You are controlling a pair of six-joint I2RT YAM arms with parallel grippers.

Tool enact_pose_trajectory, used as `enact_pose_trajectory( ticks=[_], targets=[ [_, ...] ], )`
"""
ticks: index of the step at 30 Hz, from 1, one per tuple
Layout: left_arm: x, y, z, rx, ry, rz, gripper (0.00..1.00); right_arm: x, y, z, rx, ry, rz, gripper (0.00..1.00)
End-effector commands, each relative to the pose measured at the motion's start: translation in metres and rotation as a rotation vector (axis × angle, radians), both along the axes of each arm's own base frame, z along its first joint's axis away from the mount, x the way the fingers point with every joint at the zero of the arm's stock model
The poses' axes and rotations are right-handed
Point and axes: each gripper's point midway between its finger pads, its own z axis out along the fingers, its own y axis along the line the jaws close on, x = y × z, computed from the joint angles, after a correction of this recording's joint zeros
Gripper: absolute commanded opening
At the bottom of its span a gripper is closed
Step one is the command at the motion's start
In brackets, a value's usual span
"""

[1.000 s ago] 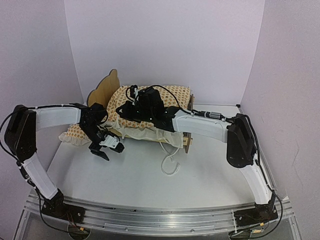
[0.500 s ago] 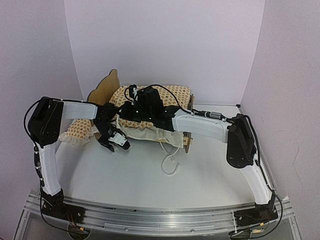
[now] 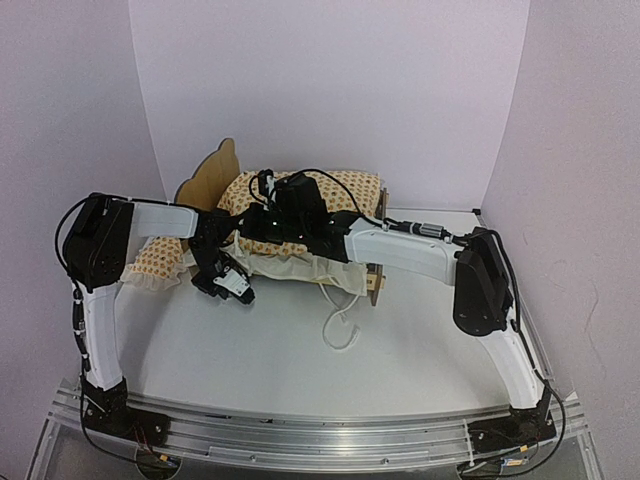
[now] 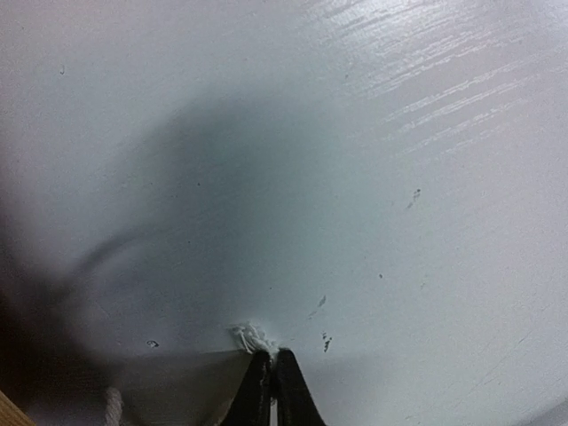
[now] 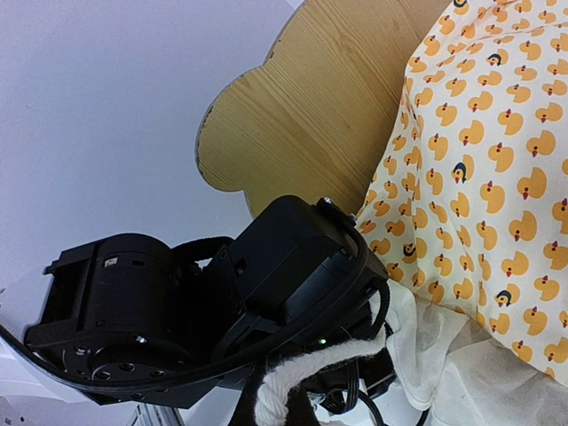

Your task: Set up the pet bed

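Observation:
The pet bed (image 3: 213,178) stands at the back, its scalloped plywood headboard (image 5: 311,106) to the left and its low footboard (image 3: 375,281) to the right. A duck-printed cream cushion (image 3: 318,192) lies draped over it, the front edge hanging down. My left gripper (image 4: 271,357) is low at the bed's front left corner (image 3: 231,287). It is shut on the frayed end of a white tie (image 4: 251,336), just above the table. My right gripper (image 5: 282,410) reaches over the cushion, shut on a knotted white cord (image 5: 293,382).
A small ruffled duck-printed pillow (image 3: 158,266) lies on the table left of the bed, under my left forearm. A loose white tie (image 3: 340,326) loops on the table before the footboard. My left wrist (image 5: 266,284) sits close in front of the right wrist camera.
My left arm has drawn in toward the bed's front corner, and its gripper has gone from open to shut on the tie end. The right arm has stayed put.

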Motion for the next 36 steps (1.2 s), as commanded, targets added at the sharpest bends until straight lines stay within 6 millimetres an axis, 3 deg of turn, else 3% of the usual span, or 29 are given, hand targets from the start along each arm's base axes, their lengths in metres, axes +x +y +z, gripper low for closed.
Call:
enact_pose_trajectory(
  ticks=[1,4,7,12,17,20,23,26,29,32,36],
  targets=[
    [0.037,-0.008,0.001,-0.068,-0.149,0.051,0.0,-0.005,-0.004,0.054,0.071,-0.082,0.004,0.0],
    [0.046,-0.018,0.023,-0.154,-0.185,0.088,0.0,-0.005,-0.006,0.056,0.07,-0.089,0.004,0.0],
    [0.032,-0.026,0.055,-0.238,-0.15,0.12,0.0,-0.006,-0.007,0.056,0.067,-0.09,0.004,0.0],
    [-0.035,-0.028,0.098,-0.357,-0.001,0.153,0.0,-0.012,-0.009,0.053,0.054,-0.083,0.016,0.0],
    [-0.11,-0.02,0.122,-0.389,0.241,0.248,0.0,-0.024,-0.009,0.048,0.031,-0.084,0.042,0.0],
    [-0.143,-0.018,0.143,-0.417,0.323,0.262,0.0,-0.028,-0.009,0.046,0.024,-0.08,0.051,0.0],
    [-0.168,-0.023,0.177,-0.479,0.397,0.283,0.0,-0.029,-0.01,0.048,0.02,-0.083,0.057,0.0],
    [-0.168,-0.034,0.218,-0.588,0.407,0.342,0.0,-0.037,-0.014,0.045,-0.002,-0.082,0.086,0.0],
    [-0.153,-0.044,0.247,-0.703,0.374,0.432,0.0,-0.054,-0.021,0.032,-0.04,-0.053,0.145,0.0],
    [-0.128,-0.049,0.256,-0.798,0.332,0.552,0.0,-0.075,-0.03,0.01,-0.074,-0.001,0.204,0.0],
    [-0.115,-0.05,0.261,-0.881,0.383,0.673,0.0,-0.093,-0.035,-0.032,-0.116,0.116,0.245,0.0]
  ],
)
